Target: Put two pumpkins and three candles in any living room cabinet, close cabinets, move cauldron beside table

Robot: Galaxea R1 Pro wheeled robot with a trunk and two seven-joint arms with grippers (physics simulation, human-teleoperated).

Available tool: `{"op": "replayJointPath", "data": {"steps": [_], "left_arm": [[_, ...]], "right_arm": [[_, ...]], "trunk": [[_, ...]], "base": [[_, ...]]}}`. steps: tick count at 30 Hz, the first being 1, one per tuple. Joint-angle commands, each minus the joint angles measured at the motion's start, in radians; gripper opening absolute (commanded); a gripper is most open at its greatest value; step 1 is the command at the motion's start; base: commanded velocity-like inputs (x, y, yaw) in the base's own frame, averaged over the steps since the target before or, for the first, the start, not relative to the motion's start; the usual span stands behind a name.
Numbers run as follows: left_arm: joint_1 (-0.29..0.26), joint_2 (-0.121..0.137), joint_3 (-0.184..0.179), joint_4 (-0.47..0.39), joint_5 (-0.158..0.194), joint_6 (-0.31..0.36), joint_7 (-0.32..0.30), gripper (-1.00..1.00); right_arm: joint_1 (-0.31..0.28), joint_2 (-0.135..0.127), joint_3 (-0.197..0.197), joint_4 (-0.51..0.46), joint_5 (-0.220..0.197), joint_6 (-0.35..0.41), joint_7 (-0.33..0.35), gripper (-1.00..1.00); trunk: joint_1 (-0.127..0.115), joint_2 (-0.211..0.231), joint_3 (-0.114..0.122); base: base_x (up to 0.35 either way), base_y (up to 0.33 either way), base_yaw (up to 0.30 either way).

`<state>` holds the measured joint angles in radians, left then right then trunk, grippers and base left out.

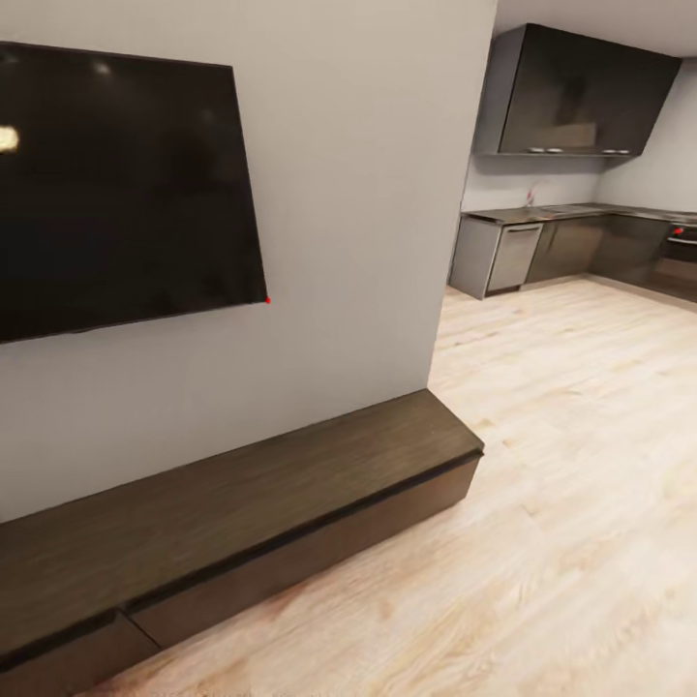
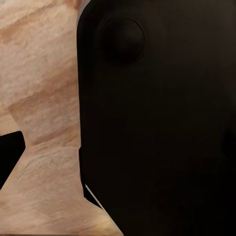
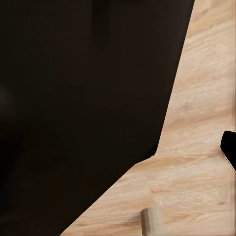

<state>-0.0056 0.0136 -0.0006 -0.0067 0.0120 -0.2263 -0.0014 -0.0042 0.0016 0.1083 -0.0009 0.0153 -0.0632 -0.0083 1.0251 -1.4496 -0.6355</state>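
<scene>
The cabinet (image 1: 242,494), a long low dark-brown unit, runs along the wall under a black screen in the head view. Its plain front panels are shut and its flat top is bare. In the right wrist view a short pale beige candle (image 3: 151,221) lies on the wood floor by the picture's edge. A black fingertip (image 3: 229,149) of my right gripper shows at the far edge of that view, apart from the candle. In the left wrist view one black fingertip (image 2: 11,152) sits at the far edge over bare floor. Both stand wide, with nothing held.
A large black wall screen (image 1: 116,184) hangs above the cabinet. Light wood floor (image 1: 571,465) stretches right and back to a kitchen with grey counters (image 1: 542,247) and dark upper cupboards (image 1: 581,92). My own dark body (image 2: 162,128) looms in both wrist views.
</scene>
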Motion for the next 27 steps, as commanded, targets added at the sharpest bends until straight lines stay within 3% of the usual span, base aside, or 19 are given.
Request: {"op": "replayJointPath", "data": {"steps": [1,27], "left_arm": [[-0.001,0.001,-0.001,0.001,0.001,-0.003,0.0,1.0],[-0.001,0.002,-0.002,0.001,-0.001,-0.005,0.0,1.0]], "right_arm": [[0.0,0.0,0.006,0.001,0.002,-0.003,-0.001,1.0],[0.0,0.0,0.007,0.002,0.002,-0.003,-0.001,1.0]], "trunk": [[0.0,0.0,-0.001],[0.0,0.0,-0.014]], "base": [[0.0,0.0,0.25],[0.0,0.0,0.25]]}}
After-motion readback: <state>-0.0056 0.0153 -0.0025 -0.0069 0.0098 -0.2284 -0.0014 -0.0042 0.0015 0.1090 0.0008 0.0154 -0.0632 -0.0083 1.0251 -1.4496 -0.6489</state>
